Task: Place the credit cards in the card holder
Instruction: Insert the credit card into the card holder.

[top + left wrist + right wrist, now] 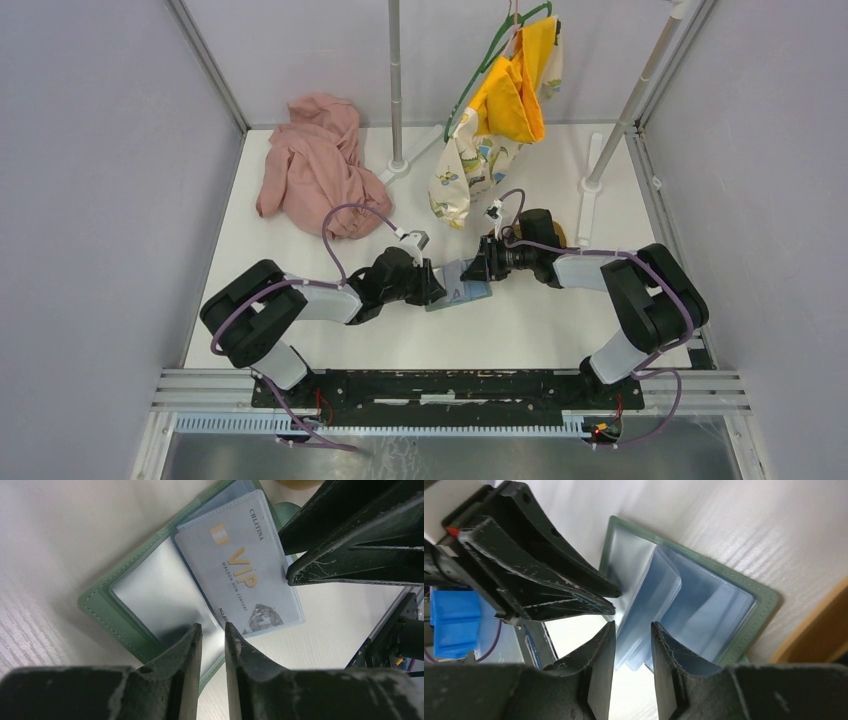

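Observation:
The sage-green card holder (462, 294) lies open on the white table between my two arms. In the left wrist view its green border (107, 611) frames clear plastic sleeves, and a pale grey credit card (245, 575) printed "VIP" in gold sits in a sleeve. My left gripper (213, 626) hovers over the holder's near edge, jaws a narrow gap apart with nothing between them. My right gripper (633, 625) is open just over the fanned sleeves (674, 605), facing the left fingers (549, 580). Both grippers meet over the holder (440, 285) (476, 268). No other cards show.
A light-wood tray's edge (816, 630) lies just behind the holder, mostly hidden under my right arm. A pink cloth (315, 165) lies at the back left. A pole (397, 80) and hanging yellow and patterned garments (505, 100) stand at the back.

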